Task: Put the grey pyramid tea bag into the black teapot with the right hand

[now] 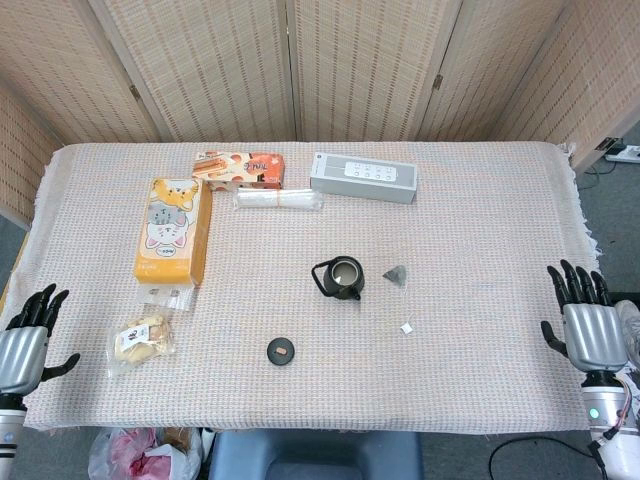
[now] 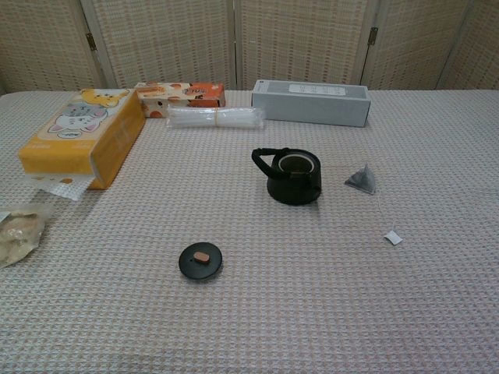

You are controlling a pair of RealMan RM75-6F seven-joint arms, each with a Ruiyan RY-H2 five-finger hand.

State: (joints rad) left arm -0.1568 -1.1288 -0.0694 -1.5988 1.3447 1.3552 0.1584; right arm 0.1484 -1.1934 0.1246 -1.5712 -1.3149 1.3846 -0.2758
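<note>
Two hands rest at the near corners of the table (image 1: 480, 200), both empty with fingers spread: the left hand (image 1: 28, 335) at the near left edge, the right hand (image 1: 588, 325) at the near right edge. Neither shows in the chest view.

Nearest on the cloth, left of centre, lies the lid (image 2: 200, 260), flat and alone. At the near left a snack bag (image 1: 142, 338) lies just short of the tissue pack (image 1: 173, 229), which runs along the left side.

Toward the middle stands the teapot (image 2: 294, 175), upright and uncovered, its handle pointing left. Just to its right, apart from it, sits the tea bag (image 2: 362, 179); its string trails toward the near side to a small tag (image 2: 393, 238).

Between the right hand and the tea bag the cloth is bare, so nothing stands in that path; the lid and the packs all lie on the teapot's other side.

Farther back a clear sleeve (image 2: 216, 118) lies crosswise, with a biscuit box (image 2: 181, 94) behind it and a grey box (image 2: 310, 101) to the right, near the far edge before the screen (image 1: 320, 60).
</note>
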